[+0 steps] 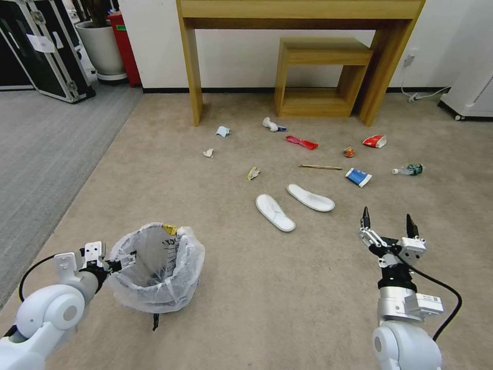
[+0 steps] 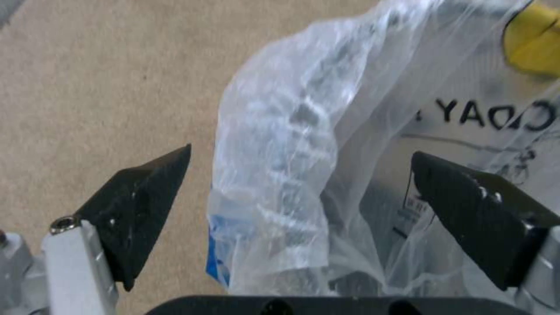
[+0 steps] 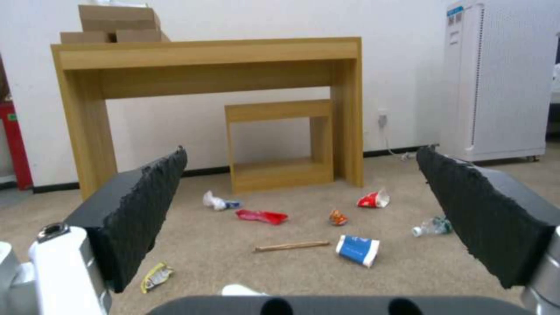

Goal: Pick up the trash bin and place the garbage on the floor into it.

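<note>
You are facing a wooden desk [image 1: 300, 10] standing against the far wall, well ahead of both grippers, with a smaller wooden stool [image 1: 321, 77] tucked beneath it. Carpet [image 1: 257, 308] is spreading out between you and that furniture.

The trash bin [image 1: 156, 267] is sitting on the carpet just beside your left gripper [image 1: 121, 263], its crinkly white bag [image 2: 280, 131] folded over the rim. That gripper's fingers are spread apart and straddling the rim, one finger [image 2: 146, 205] outside the bin and the other inside, apparently lined up so that closing would pinch the rim for lifting. Nothing is clamped yet.

Your right gripper [image 1: 389, 222] is hovering above the carpet with its fingers wide apart, holding nothing, seemingly waiting.

The garbage is lying scattered ahead of the right gripper. Two white slippers [image 1: 295, 204] are lying nearest, just ahead and to its left. Farther out, a blue-and-white carton [image 1: 358, 177] and a clear bottle [image 1: 408, 169] are resting, then a wooden stick [image 1: 320, 166], a red wrapper [image 1: 301, 142] and a red-and-white cup [image 1: 375, 141]. Small crumpled scraps [image 1: 223, 131] are lying farther left.
</note>
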